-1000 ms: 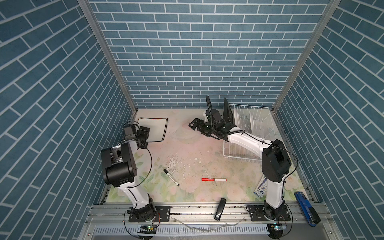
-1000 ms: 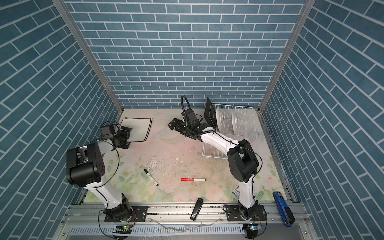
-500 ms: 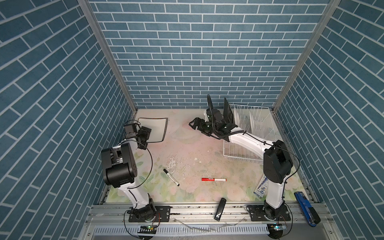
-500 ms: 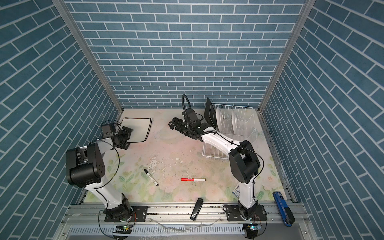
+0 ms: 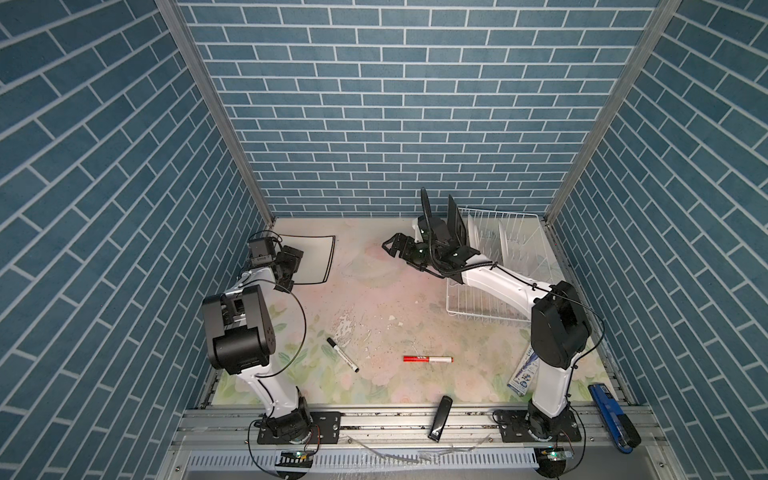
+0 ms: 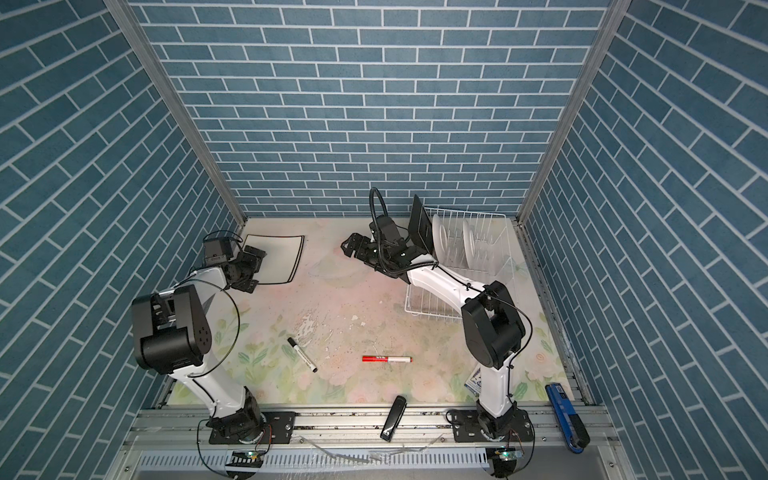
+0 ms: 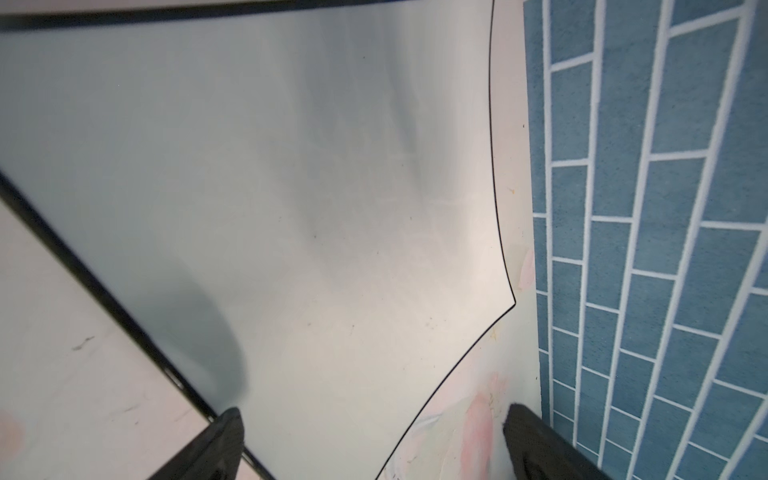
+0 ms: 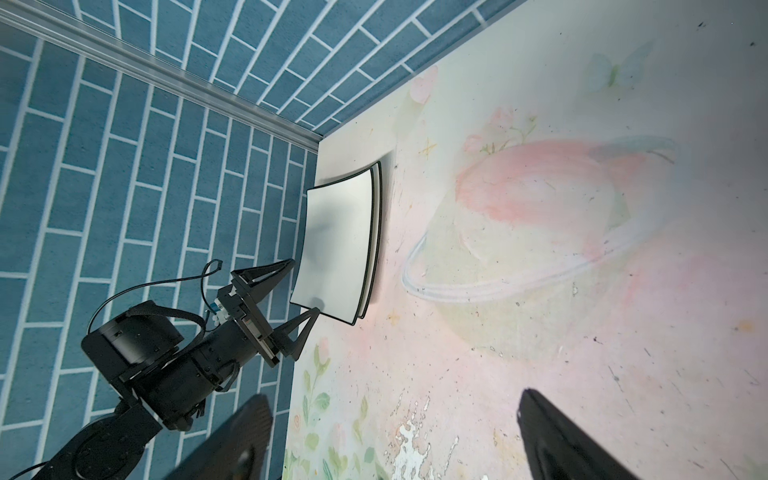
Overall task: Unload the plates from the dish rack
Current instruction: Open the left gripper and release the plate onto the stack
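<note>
Table ctr free; red marker front, dish rack rt.

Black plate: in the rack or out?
In. The black plate stands on edge at the rack's left end in both top views, beside white plates.

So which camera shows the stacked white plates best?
The right wrist view: the square white plates show whole, two stacked. The left wrist view crops them; both top views show them small, partly behind the left gripper.
</note>
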`<move>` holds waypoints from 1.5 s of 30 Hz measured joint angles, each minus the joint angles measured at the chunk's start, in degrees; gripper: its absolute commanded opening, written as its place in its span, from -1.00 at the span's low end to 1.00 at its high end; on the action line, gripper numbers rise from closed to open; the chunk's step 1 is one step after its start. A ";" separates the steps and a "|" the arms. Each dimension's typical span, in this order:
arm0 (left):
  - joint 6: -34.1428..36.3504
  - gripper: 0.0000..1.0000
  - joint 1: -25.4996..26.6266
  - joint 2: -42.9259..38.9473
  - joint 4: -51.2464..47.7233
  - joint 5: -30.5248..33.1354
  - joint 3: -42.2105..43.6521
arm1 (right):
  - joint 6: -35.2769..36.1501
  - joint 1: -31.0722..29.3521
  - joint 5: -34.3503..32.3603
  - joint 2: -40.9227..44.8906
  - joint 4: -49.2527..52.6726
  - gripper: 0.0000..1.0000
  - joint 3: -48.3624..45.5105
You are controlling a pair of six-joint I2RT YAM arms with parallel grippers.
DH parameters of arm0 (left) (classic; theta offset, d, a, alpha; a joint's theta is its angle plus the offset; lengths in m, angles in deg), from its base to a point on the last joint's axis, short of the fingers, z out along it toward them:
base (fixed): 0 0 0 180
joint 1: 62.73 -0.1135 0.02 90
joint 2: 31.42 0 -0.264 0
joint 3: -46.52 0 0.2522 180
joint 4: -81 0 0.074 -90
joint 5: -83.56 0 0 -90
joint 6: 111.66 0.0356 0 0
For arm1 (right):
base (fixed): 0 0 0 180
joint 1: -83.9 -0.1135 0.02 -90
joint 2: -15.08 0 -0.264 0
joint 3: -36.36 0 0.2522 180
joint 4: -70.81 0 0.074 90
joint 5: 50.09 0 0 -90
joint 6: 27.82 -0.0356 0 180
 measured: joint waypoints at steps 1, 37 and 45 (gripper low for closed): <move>0.00 0.99 0.17 0.09 -0.22 0.11 -0.13 | 0.00 0.04 0.00 0.20 -0.04 0.87 -0.09; -3.02 0.99 1.05 0.35 -2.89 6.14 -0.11 | 0.00 0.28 -0.04 1.25 -0.48 0.87 -1.53; -3.87 0.99 1.05 1.42 -1.79 5.99 0.33 | 0.00 0.37 -0.04 1.25 -0.46 0.88 -1.53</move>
